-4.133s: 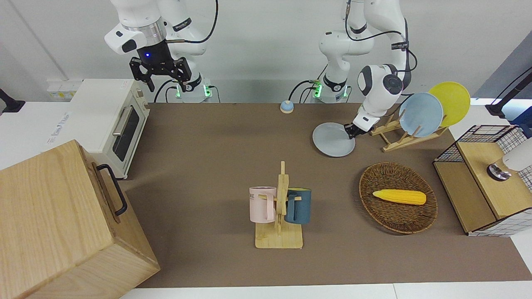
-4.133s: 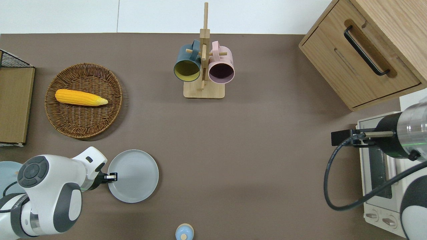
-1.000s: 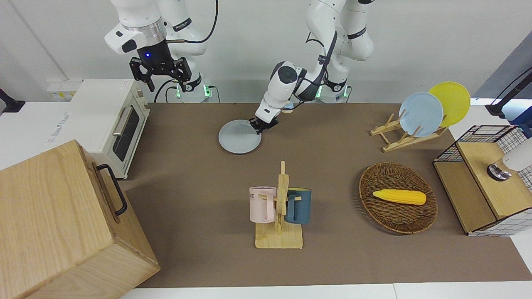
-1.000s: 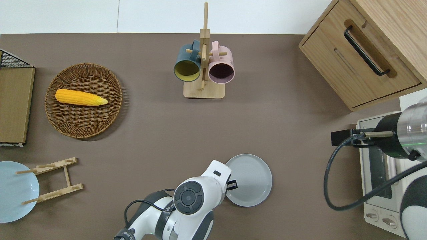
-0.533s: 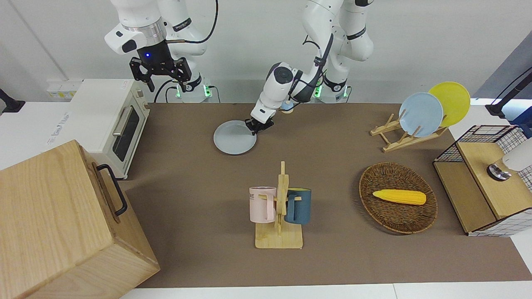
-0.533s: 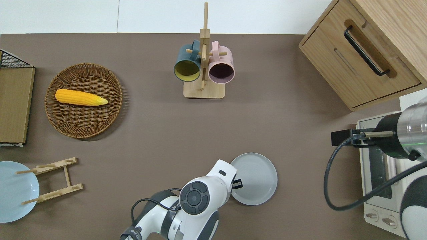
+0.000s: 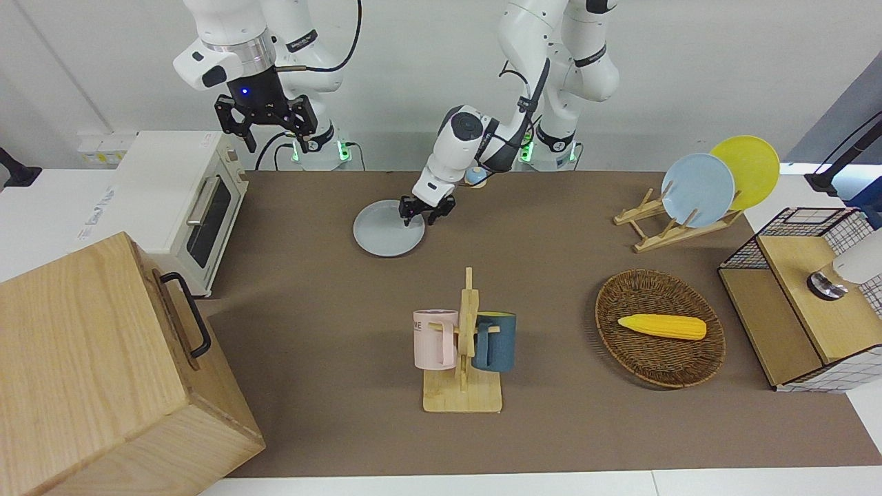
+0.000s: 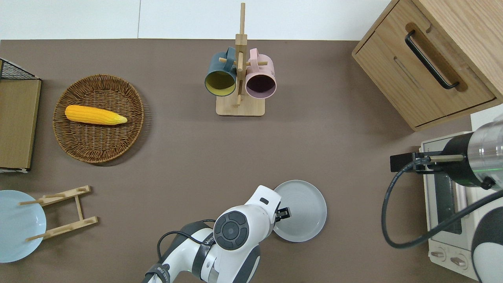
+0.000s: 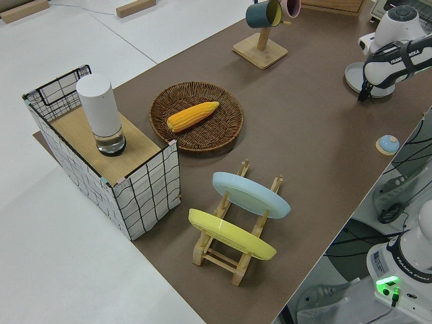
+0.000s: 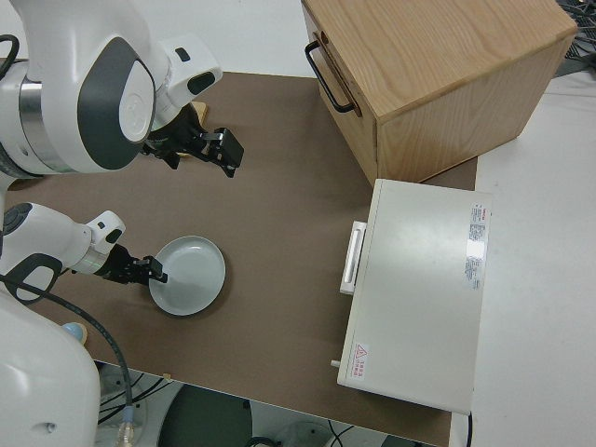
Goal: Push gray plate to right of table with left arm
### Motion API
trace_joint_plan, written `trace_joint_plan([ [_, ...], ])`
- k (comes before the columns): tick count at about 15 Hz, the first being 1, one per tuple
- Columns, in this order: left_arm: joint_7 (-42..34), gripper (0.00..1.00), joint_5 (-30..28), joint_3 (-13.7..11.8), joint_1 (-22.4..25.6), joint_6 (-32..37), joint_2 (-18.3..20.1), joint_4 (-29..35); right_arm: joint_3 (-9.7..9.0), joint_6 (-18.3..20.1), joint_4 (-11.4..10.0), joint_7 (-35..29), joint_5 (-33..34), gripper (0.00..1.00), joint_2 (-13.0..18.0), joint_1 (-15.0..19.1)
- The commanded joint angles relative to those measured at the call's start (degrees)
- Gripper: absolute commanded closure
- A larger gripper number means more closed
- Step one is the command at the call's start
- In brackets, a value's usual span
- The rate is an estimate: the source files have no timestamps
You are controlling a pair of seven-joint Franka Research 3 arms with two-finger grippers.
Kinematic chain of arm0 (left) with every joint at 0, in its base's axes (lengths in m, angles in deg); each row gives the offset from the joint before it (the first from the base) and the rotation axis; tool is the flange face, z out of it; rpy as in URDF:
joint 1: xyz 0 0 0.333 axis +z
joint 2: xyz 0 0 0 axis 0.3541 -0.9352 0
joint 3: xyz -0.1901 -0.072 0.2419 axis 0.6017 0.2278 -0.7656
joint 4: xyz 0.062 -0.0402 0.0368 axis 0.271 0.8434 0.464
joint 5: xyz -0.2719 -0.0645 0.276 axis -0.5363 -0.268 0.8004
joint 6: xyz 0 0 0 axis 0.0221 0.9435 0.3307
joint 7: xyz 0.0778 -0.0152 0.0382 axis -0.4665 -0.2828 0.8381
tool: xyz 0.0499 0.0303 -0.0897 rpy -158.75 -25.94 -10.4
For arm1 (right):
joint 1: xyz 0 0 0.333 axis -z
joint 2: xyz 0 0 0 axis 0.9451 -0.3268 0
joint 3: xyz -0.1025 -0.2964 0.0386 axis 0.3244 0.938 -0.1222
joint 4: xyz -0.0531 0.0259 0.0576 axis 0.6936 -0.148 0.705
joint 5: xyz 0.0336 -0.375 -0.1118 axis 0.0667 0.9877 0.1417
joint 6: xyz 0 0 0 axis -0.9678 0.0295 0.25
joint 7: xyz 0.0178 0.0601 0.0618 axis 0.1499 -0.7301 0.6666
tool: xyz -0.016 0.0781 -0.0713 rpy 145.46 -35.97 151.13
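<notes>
Gray plate (image 8: 304, 210) flat on table (image 8: 196, 157), left claw (image 7: 419, 213) over its rim — fingers apart

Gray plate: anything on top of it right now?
Only the left gripper is over the gray plate, at its rim. The plate's visible surface is bare; the part beneath the gripper is covered.

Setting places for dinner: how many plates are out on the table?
3. The gray plate lies flat on the table by the left end effector. The sky-blue plate and yellow plate stand in the wooden rack.
</notes>
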Motion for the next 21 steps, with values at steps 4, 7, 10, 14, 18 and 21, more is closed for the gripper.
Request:
trace_joint_plan([
  [4,-0.9,0.01,0.2,-0.5,5.1,10.5,4.9,-0.9,-0.83,0.1,-1.6,-0.6,-1.2,0.005,1.6,1.4],
  [7,-2.8,0.01,2.5,-1.4,9.0,20.6,8.5,-3.4,-0.83,0.0,-1.6,-0.6,-1.2,0.007,1.6,1.4],
  [10,-3.4,0.01,9.4,-6.1,10.7,36.3,9.9,-11.0,-0.83,0.0,-1.6,-0.7,-1.2,0.005,1.6,1.4],
  [14,-10.2,0.01,17.0,-11.1,12.9,52.6,10.4,-20.7,-0.83,0.0,-1.6,-0.6,-1.2,0.005,1.6,1.4],
  [18,-19.3,0.01,18.1,-13.5,17.9,55.1,13.3,-20.7,-0.83,0.0,-1.6,-0.6,-1.2,0.005,1.6,1.4],
  [21,-22.1,0.01,22.9,-12.3,22.3,55.6,15.1,-21.0,-0.83,0.0,-1.6,-0.6,-1.2,0.005,1.6,1.4],
])
